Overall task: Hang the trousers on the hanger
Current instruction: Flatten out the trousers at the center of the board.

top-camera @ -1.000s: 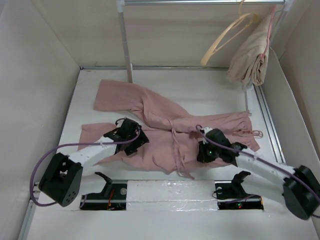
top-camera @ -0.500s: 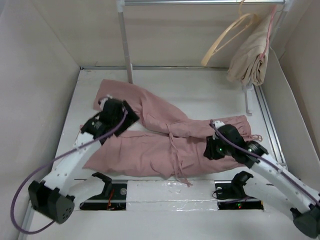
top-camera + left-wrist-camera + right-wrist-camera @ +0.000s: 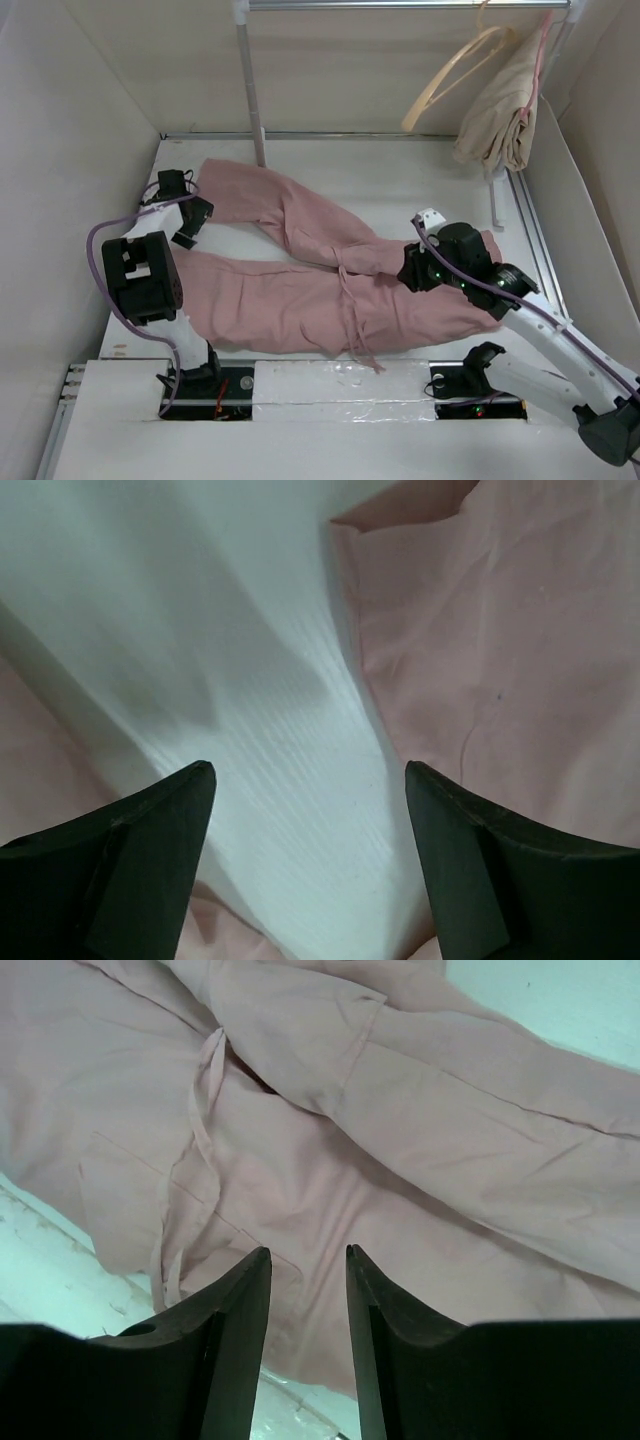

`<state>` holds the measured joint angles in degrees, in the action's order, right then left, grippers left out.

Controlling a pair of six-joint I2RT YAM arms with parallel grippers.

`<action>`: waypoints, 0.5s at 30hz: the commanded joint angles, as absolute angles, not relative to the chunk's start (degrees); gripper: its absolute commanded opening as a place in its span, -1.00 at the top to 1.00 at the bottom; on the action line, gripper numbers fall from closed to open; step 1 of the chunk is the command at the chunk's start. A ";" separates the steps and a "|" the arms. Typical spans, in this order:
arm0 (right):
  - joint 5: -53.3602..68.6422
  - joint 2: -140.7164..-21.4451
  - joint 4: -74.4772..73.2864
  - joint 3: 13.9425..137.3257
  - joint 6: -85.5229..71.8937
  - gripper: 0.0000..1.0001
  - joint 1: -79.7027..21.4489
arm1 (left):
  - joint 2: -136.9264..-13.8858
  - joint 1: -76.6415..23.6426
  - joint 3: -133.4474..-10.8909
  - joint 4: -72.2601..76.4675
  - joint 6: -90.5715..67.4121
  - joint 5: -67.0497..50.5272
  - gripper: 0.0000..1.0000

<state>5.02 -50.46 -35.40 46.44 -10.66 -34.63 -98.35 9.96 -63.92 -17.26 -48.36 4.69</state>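
Observation:
The dusty-pink trousers lie spread flat on the white table, both legs running left and the drawstring at the middle. My left gripper is open at the leg ends on the far left; in the left wrist view it hovers over bare table, with pink cloth on either side. My right gripper hangs over the waist area; its jaws stand apart with nothing between them, above the trousers. The cream hanger hangs tilted on the rail at the back right.
A beige folded garment hangs on a pinkish hanger beside the cream one. The rail's upright post stands at the back behind the upper leg. White walls close in on the left, back and right.
My left arm swung from the middle of the trousers out to the far left. My right gripper drifted back and up and opened. The legs now lie straighter and flatter.

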 commanded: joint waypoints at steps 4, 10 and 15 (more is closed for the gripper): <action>7.91 -46.06 -34.89 42.19 -9.93 0.16 -33.31 | -104.85 12.13 -68.82 -11.95 -49.92 3.34 -0.27; 5.54 -45.79 -37.17 42.89 -10.37 0.16 -32.26 | -111.08 12.13 -73.64 -11.94 -48.87 4.83 -0.27; 1.94 -46.14 -38.67 44.65 -10.46 0.16 -30.50 | -115.39 12.66 -78.66 -11.61 -47.73 5.01 0.28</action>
<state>4.84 -46.57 -38.00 41.87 -10.33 -31.51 -113.14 12.12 -76.86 -10.59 -48.88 4.51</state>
